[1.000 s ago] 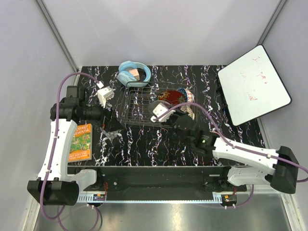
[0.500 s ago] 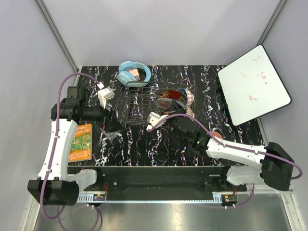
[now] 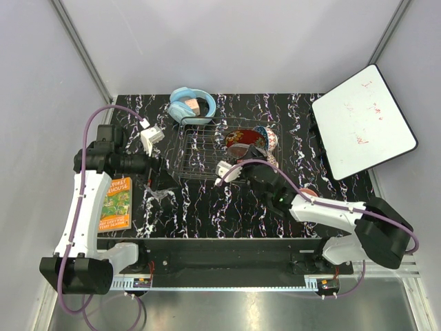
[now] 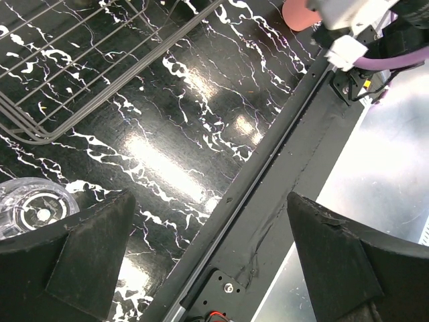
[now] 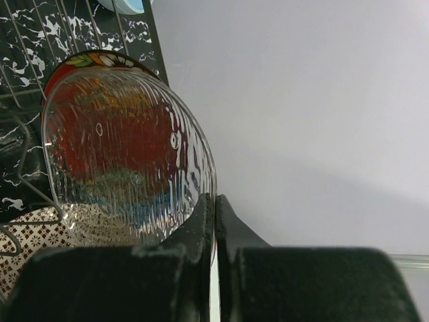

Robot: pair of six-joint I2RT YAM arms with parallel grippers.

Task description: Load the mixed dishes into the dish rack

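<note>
Glass bowl [image 5: 127, 154]: up on edge, pinched at its rim, at the right end of the rack [image 3: 200, 152]. Whether it touches the wires cannot be told.

Right gripper [image 5: 214, 204]: fingers nearly together, only the thin glass wall between them. Small contact, slick ribbed glass.

Red plate [image 5: 94, 59]: stands just behind the bowl, showing through it. Gap between the two not readable. Beige bowl [image 5: 27, 245]: low and to the side, by a wire loop.

Risks, as I judge them:
- Rim pinch lets the bowl swing or slip; a quick wrist turn would do it.
- Pushing further in knocks glass against the plate, tipping the plate or chipping either one.
- Letting go before the bowl seats between wires lets it roll or fall flat onto the beige bowl.
- Light rack may slide if the bowl drags on a wire.

Further out: tumbler [image 4: 37, 211] on the table near the rack's corner; pink cup [image 4: 299, 12] by the right arm, both unloaded. Left gripper [image 4: 211, 228]: spread wide, nothing in it.
</note>
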